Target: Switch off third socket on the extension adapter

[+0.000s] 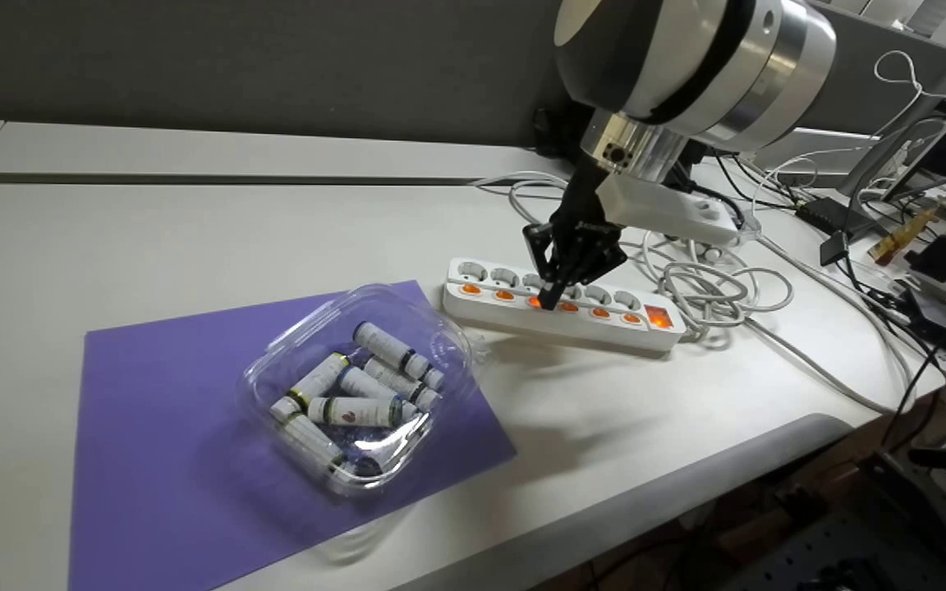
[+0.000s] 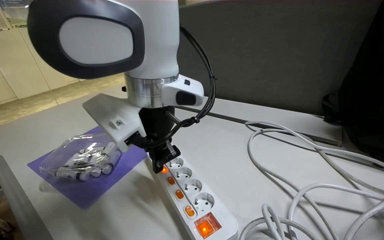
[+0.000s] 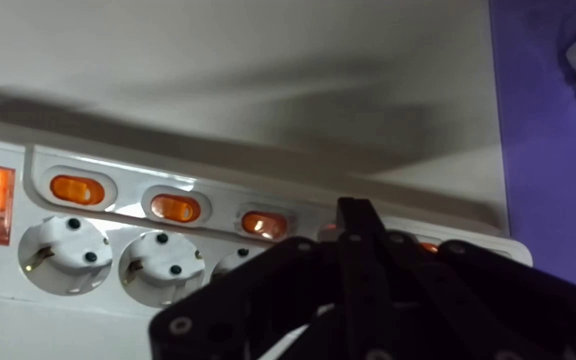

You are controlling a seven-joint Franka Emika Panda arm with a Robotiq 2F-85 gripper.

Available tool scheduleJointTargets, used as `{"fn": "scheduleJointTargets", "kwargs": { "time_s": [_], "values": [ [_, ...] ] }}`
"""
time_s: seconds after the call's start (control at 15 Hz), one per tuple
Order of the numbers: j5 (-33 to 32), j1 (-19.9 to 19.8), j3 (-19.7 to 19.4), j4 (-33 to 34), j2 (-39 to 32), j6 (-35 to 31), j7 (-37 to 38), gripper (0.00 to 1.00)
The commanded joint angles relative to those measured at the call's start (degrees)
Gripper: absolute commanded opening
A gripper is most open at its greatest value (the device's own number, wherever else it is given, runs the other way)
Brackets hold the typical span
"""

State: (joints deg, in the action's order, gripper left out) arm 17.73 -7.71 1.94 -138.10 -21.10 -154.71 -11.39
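Probably light, hard and a bit slidy, the extension adapter lies on the counter just beside the purple sheet, best held by its long sides, while the tool, pinched together around nothing, is right by an orange switch.

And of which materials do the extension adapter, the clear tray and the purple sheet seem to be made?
Extension adapter: probably rigid white plastic, glossy, with bright glints on top in the wrist view.
Clear tray: likely thin, glossy plastic, being transparent with sharp highlights.
Purple sheet: matte, without glare; paper, card or foam, I cannot tell.
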Motion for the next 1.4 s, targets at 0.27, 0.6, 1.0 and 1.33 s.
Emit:
{"fn": "scheduleJointTargets", "kwargs": {
  "time_s": [0.27,0.6,1.0,1.33],
  "values": [
    [1.59,-1.56,1.41,2.56,-2.36,0.32,1.33,0.0],
    [1.52,-1.44,1.15,3.36,-3.22,0.3,2.0,0.0],
    [6.1,-4.35,0.68,9.51,-7.29,10.74,3.06,0.0],
    [8.89,-5.23,-1.37,14.77,-11.41,16.51,6.1,0.0]
  ]
}}
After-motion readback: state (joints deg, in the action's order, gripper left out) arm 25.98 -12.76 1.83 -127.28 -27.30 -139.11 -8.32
